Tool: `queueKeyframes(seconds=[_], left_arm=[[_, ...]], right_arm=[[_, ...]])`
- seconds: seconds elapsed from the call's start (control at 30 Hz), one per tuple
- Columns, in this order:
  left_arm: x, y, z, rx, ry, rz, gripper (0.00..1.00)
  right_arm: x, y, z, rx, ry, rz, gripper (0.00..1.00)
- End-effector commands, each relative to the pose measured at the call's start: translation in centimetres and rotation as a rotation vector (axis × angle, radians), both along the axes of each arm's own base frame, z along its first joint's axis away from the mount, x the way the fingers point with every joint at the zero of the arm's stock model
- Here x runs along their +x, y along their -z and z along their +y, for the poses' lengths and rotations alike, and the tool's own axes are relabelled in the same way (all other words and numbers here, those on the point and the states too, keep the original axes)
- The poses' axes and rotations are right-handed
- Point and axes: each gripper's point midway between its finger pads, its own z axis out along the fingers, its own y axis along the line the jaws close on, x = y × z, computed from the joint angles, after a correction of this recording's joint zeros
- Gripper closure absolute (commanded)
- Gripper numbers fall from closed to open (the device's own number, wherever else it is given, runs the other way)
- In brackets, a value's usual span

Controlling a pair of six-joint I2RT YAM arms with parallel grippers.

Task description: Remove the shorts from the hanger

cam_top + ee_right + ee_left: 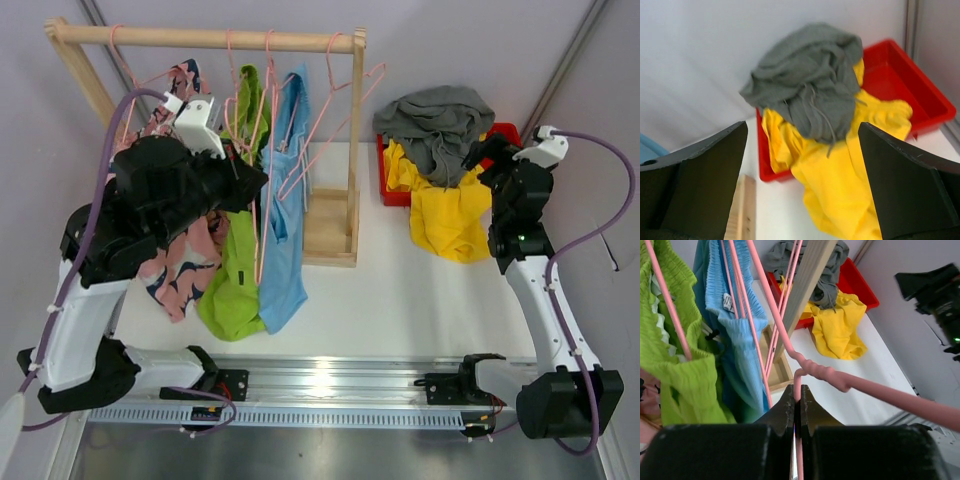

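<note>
White table (400, 290): wooden rack (330, 235) beside bin (388, 192) of shorts (450, 215).

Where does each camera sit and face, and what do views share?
Top external: above, behind the bases, looking down on the table; left arm, right arm show.
Left wrist: along the left gripper, shut on a pink hanger, toward lime green shorts.
Right wrist: past the open right gripper, toward grey shorts.
Shared by all: grey shorts, yellow shorts, red bin.
</note>
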Motion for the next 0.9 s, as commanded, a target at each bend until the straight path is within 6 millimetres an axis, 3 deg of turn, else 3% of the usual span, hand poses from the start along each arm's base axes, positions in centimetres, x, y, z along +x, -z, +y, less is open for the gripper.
queueKeyframes(seconds=[0.0, 0.23, 0.4, 0.57, 0.73, 0.77, 0.87], left_arm=[[-2.6, -1.0, 1.1, -0.056, 0.008, -0.002, 1.0], [-4.8, 2.5, 2.6, -0.021, -0.002, 0.079, 1.0], [-5.6, 4.5, 2.3, -0.001, 0.024, 0.13, 1.0], [-5.0, 3.8, 1.9, -0.004, 0.019, 0.108, 1.0], [-4.5, 1.0, 0.1, -0.041, 0.066, 0.066, 1.0], [-4.0, 1.4, -0.6, -0.016, 0.065, 0.084, 1.0], [-4.0, -0.8, -1.1, -0.034, 0.073, 0.053, 1.0]], right_arm=[[-0.8, 1.4, 0.0, 0.006, -0.012, 0.035, 0.01], [-1.6, 1.4, 0.1, 0.021, -0.016, 0.03, 0.01], [-1.9, 1.2, 0.0, 0.024, -0.014, 0.028, 0.01], [-2.1, 1.3, 0.0, 0.024, -0.017, 0.03, 0.01], [-2.4, 1.2, -0.1, 0.012, -0.009, 0.032, 0.01], [-2.5, 1.3, -0.2, 0.006, -0.006, 0.035, 0.0], [-2.8, 1.3, -0.4, -0.001, 0.001, 0.035, 0.0]])
